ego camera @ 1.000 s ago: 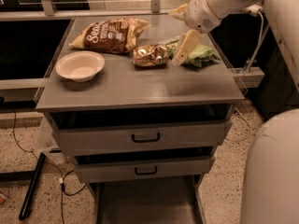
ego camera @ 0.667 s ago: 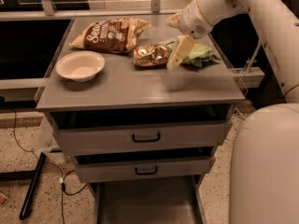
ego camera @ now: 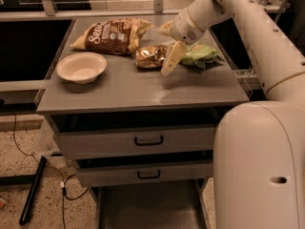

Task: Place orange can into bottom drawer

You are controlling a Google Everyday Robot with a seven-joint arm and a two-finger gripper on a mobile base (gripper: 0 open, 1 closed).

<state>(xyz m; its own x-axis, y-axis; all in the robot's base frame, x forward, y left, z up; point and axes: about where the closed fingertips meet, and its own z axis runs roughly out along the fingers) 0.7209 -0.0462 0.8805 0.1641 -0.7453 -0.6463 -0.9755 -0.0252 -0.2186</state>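
Can: the can [ego camera: 150,57] is lying toward the back of the table [ego camera: 143,92], between the chip bag [ego camera: 112,36] and the green bag [ego camera: 200,55]. Its long axis is running left to right.
Pincer: the pincer [ego camera: 164,51] is hanging at the can's right end with its fingers spread. One finger is pointing down in front of the packet's right edge and the other is reaching behind it. It is gripping nothing.
Relation: the can is sitting just left of the pincer, so the closing line is running roughly front to back across the packet's short side. The right end is looking close to being bracketed. Whether a finger is already touching the foil is not clear.
Drawer: the drawer [ego camera: 147,206] is standing pulled out at the foot of the cabinet, well below and in front of the can, with its grey floor showing.
Change: a second ago the pincer was hovering over the green bag. It is now sitting further left, at the can. The can, bags and bowl [ego camera: 82,67] are lying where they were.
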